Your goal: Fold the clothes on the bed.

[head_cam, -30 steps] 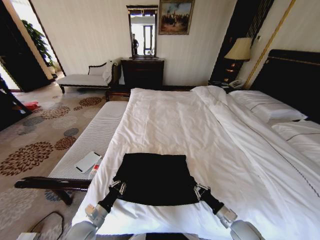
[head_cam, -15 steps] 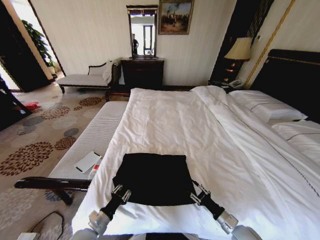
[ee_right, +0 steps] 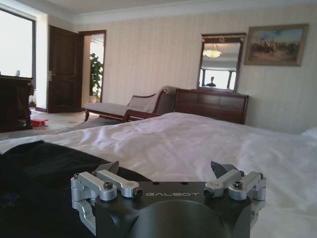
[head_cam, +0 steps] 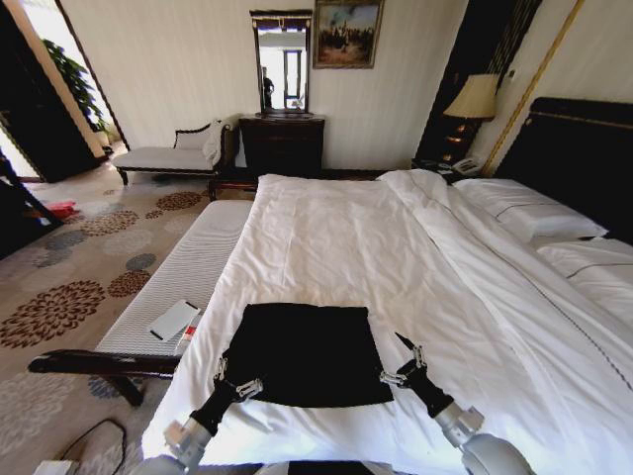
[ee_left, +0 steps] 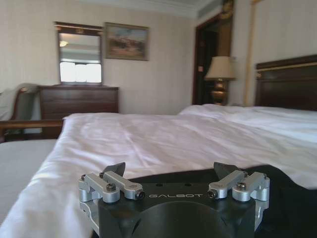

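Black T-shirt [head_cam: 305,353] folded on bed [head_cam: 396,257], left gripper [head_cam: 234,378] and right gripper [head_cam: 405,360] now released, spread

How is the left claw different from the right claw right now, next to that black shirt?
The left claw sits at the near left corner of the black T-shirt, by the bed's edge; the right claw sits at the shirt's near right corner, over open duvet. The left claw reaches less far up the shirt's side than the right one. Both are open, hold nothing, and point up the bed from the same dark wrists.
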You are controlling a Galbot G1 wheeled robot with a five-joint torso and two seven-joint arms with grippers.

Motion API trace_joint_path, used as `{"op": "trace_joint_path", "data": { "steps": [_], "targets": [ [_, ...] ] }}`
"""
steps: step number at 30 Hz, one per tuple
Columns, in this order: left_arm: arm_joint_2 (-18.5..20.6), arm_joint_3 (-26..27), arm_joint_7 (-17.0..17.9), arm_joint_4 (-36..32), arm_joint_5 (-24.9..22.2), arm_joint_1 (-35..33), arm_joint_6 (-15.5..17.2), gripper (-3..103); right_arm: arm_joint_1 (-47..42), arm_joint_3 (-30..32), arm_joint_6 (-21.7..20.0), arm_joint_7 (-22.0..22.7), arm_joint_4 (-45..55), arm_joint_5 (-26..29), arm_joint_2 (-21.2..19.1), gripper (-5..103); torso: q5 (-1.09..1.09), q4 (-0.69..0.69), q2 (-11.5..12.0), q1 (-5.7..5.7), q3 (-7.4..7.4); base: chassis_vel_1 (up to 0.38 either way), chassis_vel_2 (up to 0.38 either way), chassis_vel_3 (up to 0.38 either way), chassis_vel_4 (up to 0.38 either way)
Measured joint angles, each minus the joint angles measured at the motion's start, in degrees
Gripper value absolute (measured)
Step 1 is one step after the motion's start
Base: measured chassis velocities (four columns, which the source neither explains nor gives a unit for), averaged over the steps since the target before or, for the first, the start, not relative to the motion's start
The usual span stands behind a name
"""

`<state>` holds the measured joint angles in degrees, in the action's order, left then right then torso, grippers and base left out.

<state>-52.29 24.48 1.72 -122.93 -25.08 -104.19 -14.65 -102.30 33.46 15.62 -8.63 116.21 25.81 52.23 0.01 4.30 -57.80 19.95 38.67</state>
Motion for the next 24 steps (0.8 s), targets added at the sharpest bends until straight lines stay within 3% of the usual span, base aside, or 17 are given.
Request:
{"op": "trace_joint_path", "data": {
  "steps": [2, 3, 4, 5, 8, 10, 15, 24],
  "targets": [
    [-0.3, 0.1, 3.5, 0.3, -4.4, 4.1, 3.8, 100, 2.1, -0.1, -7.0, 3.3, 2.4, 5.1, -1.6, 100, -0.03, 0.01, 0.0, 0.0, 0.0, 0.0, 0.0, 0.0, 0.0],
    [-0.2, 0.0, 4.6, 0.4, -5.7, 5.5, 5.0, 100, 2.9, -0.4, -8.5, 4.4, 2.7, 6.3, -2.0, 100, -0.04, 0.02, 0.0, 0.0, 0.0, 0.0, 0.0, 0.0, 0.0],
    [0.3, -0.4, 7.2, 0.8, -10.0, 9.4, 8.0, 100, 6.6, -1.7, -13.3, 7.6, 3.0, 11.2, -3.6, 100, -0.01, 0.01, 0.0, 0.0, 0.01, 0.0, 0.0, 0.0, 0.0],
    [0.3, -0.4, 7.2, 0.8, -10.0, 9.4, 8.0, 100, 6.6, -1.7, -13.3, 7.6, 3.0, 11.2, -3.6, 100, -0.01, 0.01, 0.0, 0.0, 0.01, 0.0, 0.0, 0.0, 0.0],
    [2.7, -2.2, 10.1, 2.4, -18.2, 16.8, 12.8, 100, 14.6, -4.3, -20.5, 11.3, 1.3, 22.4, -6.5, 100, 0.0, 0.0, 0.0, 0.01, 0.01, 0.0, 0.0, 0.0, 0.0],
    [5.2, -4.6, 11.3, 5.1, -22.7, 22.4, 15.3, 100, 19.5, -5.8, -23.0, 12.1, -1.5, 27.7, -8.3, 100, 0.0, -0.02, 0.0, 0.02, 0.02, 0.0, 0.0, 0.0, 0.0],
    [7.8, -8.7, 11.5, 10.3, -28.2, 30.9, 18.0, 100, 24.5, -7.6, -24.2, 12.6, -6.0, 31.0, -10.2, 100, 0.0, 0.02, 0.0, 0.02, 0.02, 0.0, 0.0, 0.0, 0.0],
    [7.4, -12.5, 10.7, 18.8, -36.9, 39.6, 22.7, 100, 27.8, -8.6, -24.4, 13.6, -9.5, 31.9, -10.5, 100, -0.01, 0.01, 0.0, 0.02, 0.01, 0.0, 0.0, 0.0, 0.0]
  ]
}}
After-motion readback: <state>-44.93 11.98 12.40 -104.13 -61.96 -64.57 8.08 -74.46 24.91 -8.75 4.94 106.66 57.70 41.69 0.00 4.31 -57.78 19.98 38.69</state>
